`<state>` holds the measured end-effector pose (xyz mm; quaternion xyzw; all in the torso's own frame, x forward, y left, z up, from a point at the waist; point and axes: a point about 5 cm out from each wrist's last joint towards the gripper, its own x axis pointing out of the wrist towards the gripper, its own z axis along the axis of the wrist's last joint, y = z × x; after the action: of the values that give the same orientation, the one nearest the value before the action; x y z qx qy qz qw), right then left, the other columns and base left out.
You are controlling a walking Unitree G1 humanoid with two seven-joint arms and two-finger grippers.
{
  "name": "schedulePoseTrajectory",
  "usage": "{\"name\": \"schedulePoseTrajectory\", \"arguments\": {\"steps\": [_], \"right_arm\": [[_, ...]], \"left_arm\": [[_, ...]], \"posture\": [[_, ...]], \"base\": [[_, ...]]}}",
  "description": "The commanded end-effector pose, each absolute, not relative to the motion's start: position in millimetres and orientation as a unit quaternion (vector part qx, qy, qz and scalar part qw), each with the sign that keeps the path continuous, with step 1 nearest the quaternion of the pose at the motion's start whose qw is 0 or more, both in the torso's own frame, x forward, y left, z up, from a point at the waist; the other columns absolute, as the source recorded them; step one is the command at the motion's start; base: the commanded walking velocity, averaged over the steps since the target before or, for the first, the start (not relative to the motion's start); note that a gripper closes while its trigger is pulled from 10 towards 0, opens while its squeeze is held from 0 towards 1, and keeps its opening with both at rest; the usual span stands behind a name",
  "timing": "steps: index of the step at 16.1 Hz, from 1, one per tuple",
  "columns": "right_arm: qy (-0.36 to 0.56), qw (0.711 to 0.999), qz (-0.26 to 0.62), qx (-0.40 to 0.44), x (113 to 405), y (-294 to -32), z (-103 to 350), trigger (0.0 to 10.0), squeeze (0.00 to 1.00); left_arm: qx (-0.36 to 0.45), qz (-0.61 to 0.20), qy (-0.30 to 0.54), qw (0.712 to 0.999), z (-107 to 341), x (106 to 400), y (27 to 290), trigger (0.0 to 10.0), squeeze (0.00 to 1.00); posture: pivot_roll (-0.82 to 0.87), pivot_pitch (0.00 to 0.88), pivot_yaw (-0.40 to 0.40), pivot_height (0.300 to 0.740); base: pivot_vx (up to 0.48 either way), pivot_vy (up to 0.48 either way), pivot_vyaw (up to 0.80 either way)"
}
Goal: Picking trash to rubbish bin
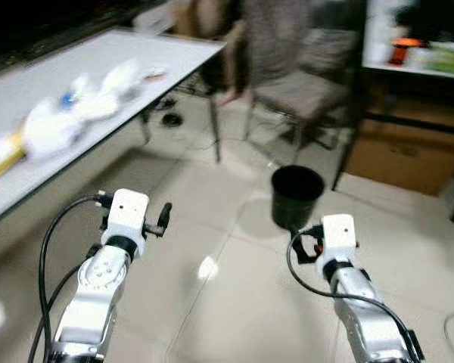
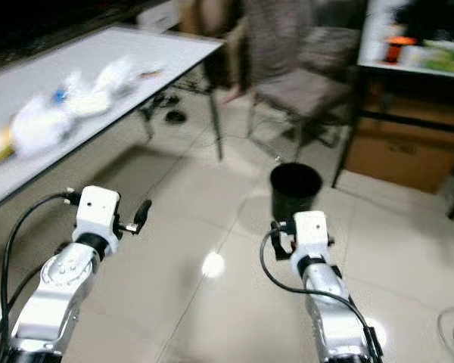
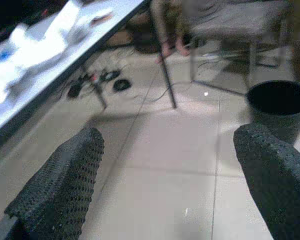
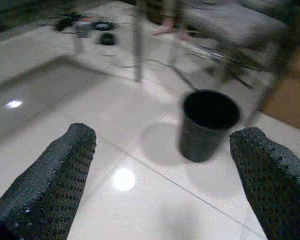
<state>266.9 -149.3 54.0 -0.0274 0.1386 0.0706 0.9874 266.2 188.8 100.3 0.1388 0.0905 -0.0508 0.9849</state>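
Crumpled white bags and wrappers [image 1: 68,113] lie on the white table [image 1: 174,53] at my left, with a yellow piece [image 1: 1,162] near its close end. A round black rubbish bin [image 1: 296,195] stands open on the tiled floor ahead, a little right of centre. My left gripper [image 3: 165,185] is open with nothing between its fingers and hangs over the floor beside the table. My right gripper [image 4: 162,190] is also open and empty, held low and facing the bin [image 4: 207,125], which stands a short way in front of it.
An empty chair [image 1: 299,91] stands behind the bin, a person's feet [image 1: 228,95] on the floor to the left of it. A cardboard box [image 1: 397,159] lies under a shelf at the right. Cables and small dark objects [image 1: 170,117] lie beneath the table. Pale tiles stretch between me and the bin.
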Motion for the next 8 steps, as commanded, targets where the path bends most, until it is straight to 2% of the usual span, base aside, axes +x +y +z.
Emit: {"name": "schedulePoseTrajectory", "arguments": {"steps": [1,6,8], "right_arm": [[0.127,0.987,0.093,-0.03,271,-143,62,10.0,0.0],[0.131,0.986,0.103,-0.027,270,-141,62,10.0,0.0],[0.123,0.987,0.099,-0.019,271,-142,67,10.0,0.0]], "left_arm": [[0.143,-0.048,0.089,0.985,101,263,188,10.0,0.0],[0.112,-0.036,0.11,0.987,100,250,190,10.0,0.0],[0.139,-0.025,0.082,0.987,107,256,190,10.0,0.0]], "posture": [[-0.01,0.0,-0.003,0.74],[0.0,0.0,-0.02,0.74],[0.0,0.0,-0.019,0.74]], "base": [[0.0,0.0,0.8],[0.0,0.0,0.8],[0.0,0.0,0.8]]}}
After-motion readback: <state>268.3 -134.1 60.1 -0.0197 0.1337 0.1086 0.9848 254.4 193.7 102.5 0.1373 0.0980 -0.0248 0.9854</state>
